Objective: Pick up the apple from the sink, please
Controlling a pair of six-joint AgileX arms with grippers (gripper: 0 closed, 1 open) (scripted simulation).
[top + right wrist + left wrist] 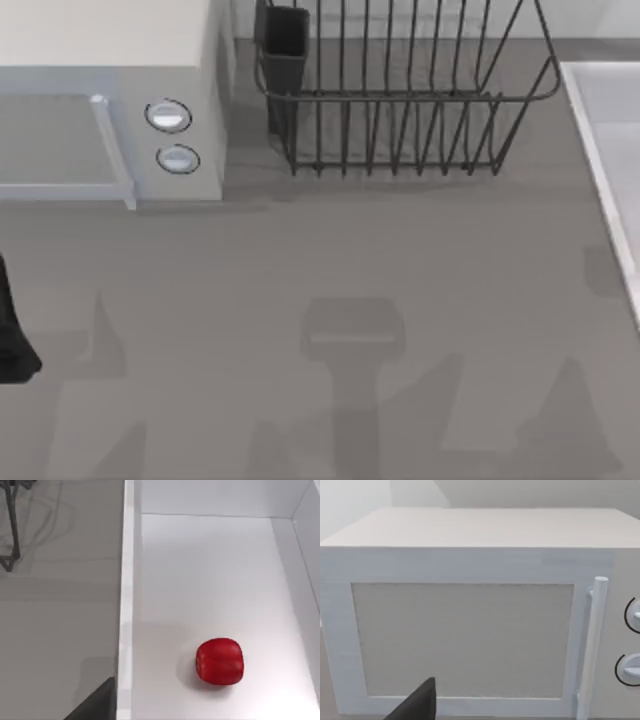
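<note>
apple [219,661] lies loose on the sink [128,580] floor. bring the right tool [95,702] over it, then descend; tool spread: cannot tell.

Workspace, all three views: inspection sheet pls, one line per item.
Surface: grey table, bare in the middle, with shadows of the arms on it.
Job's things: apple lies on the floor of the sink, apart from its walls, not yet picked up; sink rim at the table's right edge.
Clutter: microwave at the rear left, door closed; dish rack at the rear centre, with a dark cup on its left end.
Grippers: left gripper faces the microwave door; right gripper is over the table beside the sink rim, short of the apple.
Cables: nothing seen.
Surroundings: nothing seen.
</note>
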